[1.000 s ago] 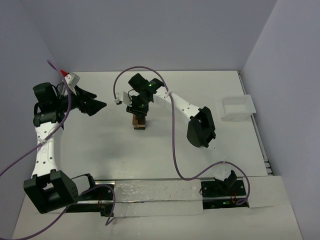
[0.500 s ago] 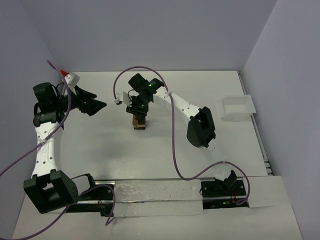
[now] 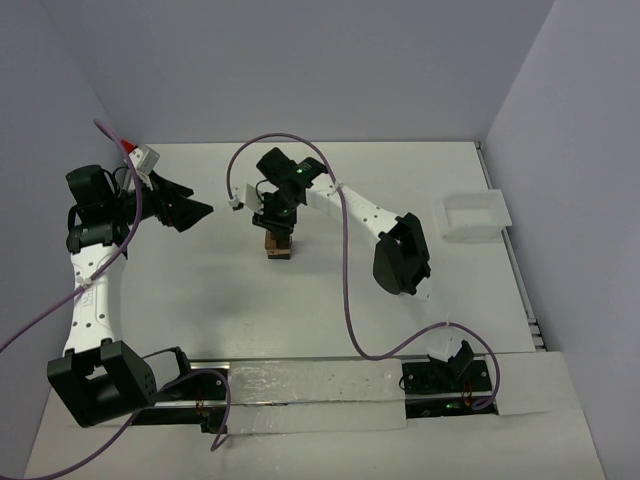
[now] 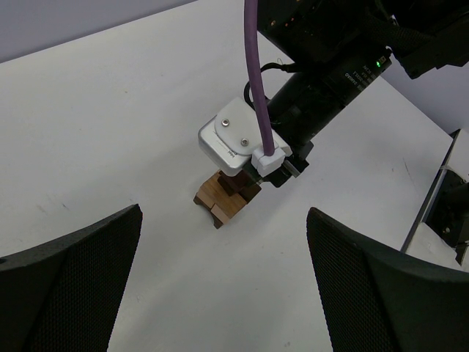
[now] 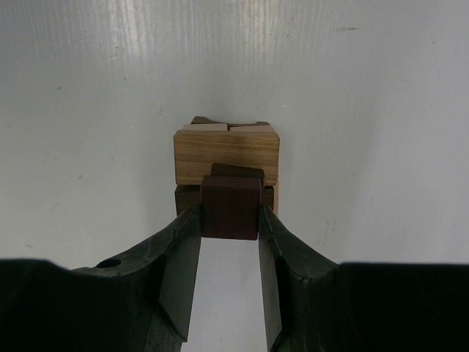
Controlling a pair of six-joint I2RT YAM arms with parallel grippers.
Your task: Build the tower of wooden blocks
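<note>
**A:** Nearest us, the right gripper (image 5: 230, 220) has its jaws drawn narrow on a dark brown block (image 5: 231, 207), poised at the near edge of the wood block tower (image 5: 227, 150). What's the worry?

**B:** An off-centre landing, I'd say. If the block is let go overhanging that edge it could tip off, and parting fingers (image 5: 183, 249) might clip the pieces just beside them and shove the stack (it looks light and loose). Whether block and stack touch yet, I can't tell.

**A:** The tower itself?

**B:** Small and squat, mid-table (image 3: 400, 190). There's a pale tan block on top, dark and reddish-brown pieces beneath, and the corners aren't quite flush.

**A:** Beyond it?

**B:** The left gripper (image 3: 192, 207) is well apart to the left, jaws spread wide and holding nothing. A white tray (image 3: 470, 215) sits by the right wall.
</note>
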